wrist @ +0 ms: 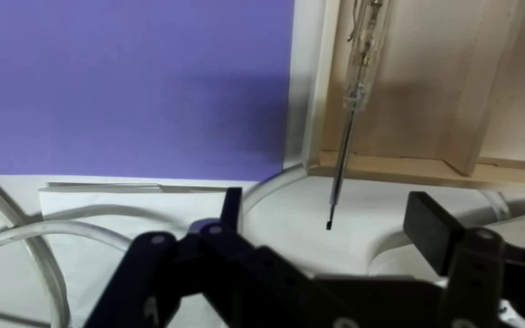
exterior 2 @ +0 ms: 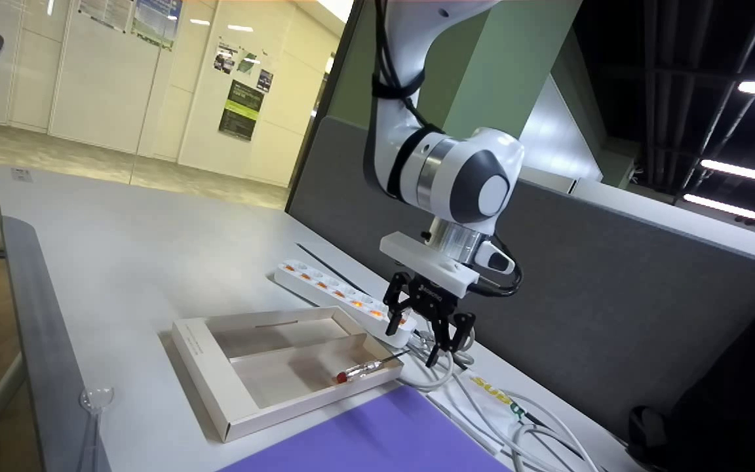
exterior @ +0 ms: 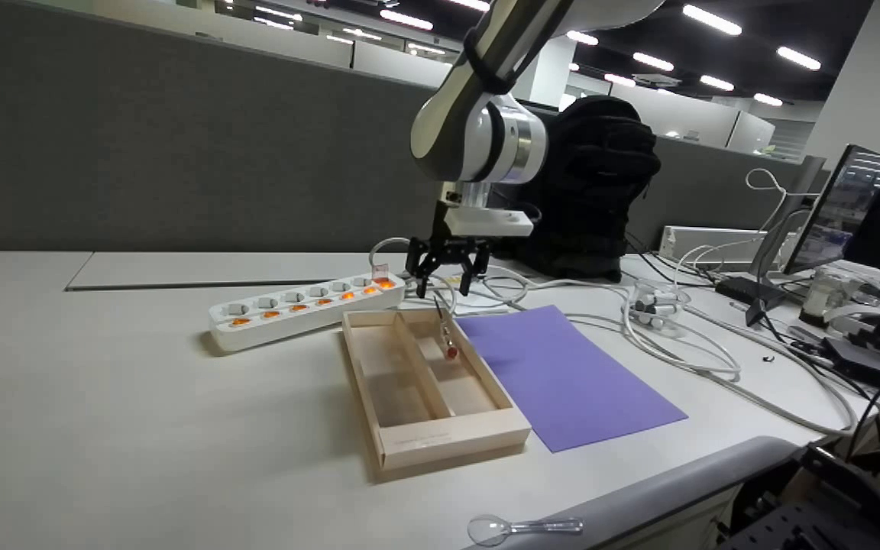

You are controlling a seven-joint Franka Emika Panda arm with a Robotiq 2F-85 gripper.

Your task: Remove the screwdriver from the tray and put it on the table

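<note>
Wrist view: slender, clear-handled, dark-tipped screwdriver (wrist: 355, 99)

Ceiling strips (exterior: 712, 20) glare white, a soft shadow dimming the purple mat (wrist: 130, 86)

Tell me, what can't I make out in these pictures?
Long pale wooden tray: printing too small to read in both exterior views.
Slender clear-handled screwdriver: red end cut off by the wrist view's top edge.
White jointed robot arm: upper part cut off by top edge in both exterior views.
Flat purple mat: cut off by bottom edge in an exterior view.
</note>
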